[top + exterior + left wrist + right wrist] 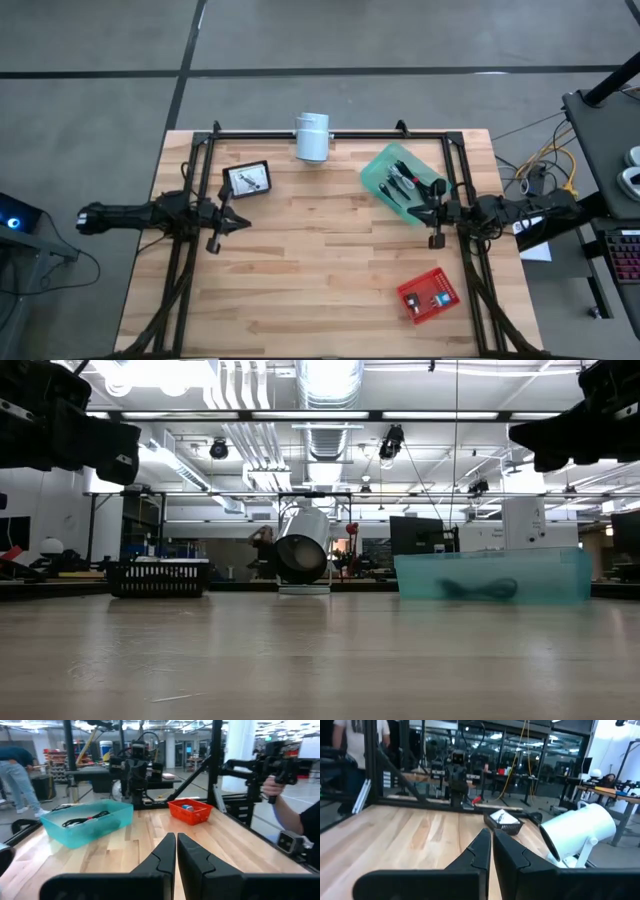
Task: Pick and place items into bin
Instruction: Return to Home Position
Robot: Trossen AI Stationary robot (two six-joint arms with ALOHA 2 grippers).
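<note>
A teal bin (378, 172) stands at the table's far right and holds thin black cords (402, 186), which also show in the left wrist view (85, 819). A small black tray (247, 179) at the far left holds a silvery piece and light bits. A red basket (427, 294) at the near right holds small white and blue items. My left gripper (244, 222) hovers shut just on the near side of the black tray, above the table (176, 839). My right gripper (414, 211) hovers shut at the teal bin's near edge (491, 835). Neither holds anything.
A white cylinder-shaped device (312, 137) sits on a stand at the far edge's middle. Black frame rails (330, 133) run along the far edge and both sides. Bare wood lies between the two grippers. A person (295, 820) stands beyond the table's near side, holding a dark device.
</note>
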